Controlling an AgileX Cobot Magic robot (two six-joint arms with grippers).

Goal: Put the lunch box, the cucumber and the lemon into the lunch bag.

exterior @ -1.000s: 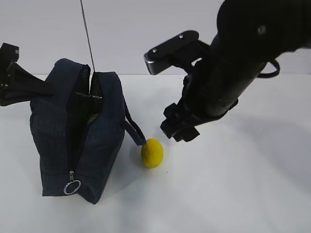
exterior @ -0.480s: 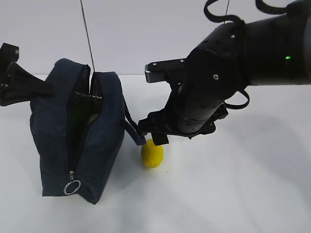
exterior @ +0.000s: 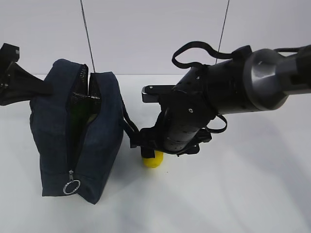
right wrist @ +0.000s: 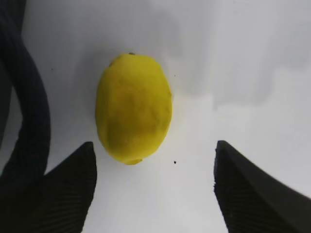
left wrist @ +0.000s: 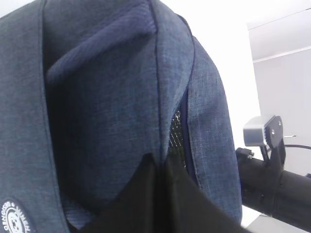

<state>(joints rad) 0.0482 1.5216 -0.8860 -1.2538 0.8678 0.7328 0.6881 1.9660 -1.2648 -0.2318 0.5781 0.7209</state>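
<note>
The navy lunch bag (exterior: 102,141) stands upright at the left with its zipper open along the top and front. My left gripper (exterior: 48,89) is shut, its tips pinching the bag's left side (left wrist: 97,107). The yellow lemon (exterior: 155,160) lies on the table just right of the bag, beside a loop handle (exterior: 129,127). My right gripper (exterior: 148,144) hangs open directly over it. In the right wrist view the lemon (right wrist: 133,109) lies just ahead of the wide-open gripper (right wrist: 155,189), nearer the left finger. The lunch box and cucumber are out of view.
A silver ring pull (exterior: 72,187) hangs at the bag's lower front. The bag's dark handle strap (right wrist: 29,111) curves close to the right gripper's left finger. Bare white table (exterior: 243,194) spreads to the right and front.
The right arm has swung down and to the left, from above the table to right over the lemon, now partly covering it. The bag, lemon and left gripper have not moved.
</note>
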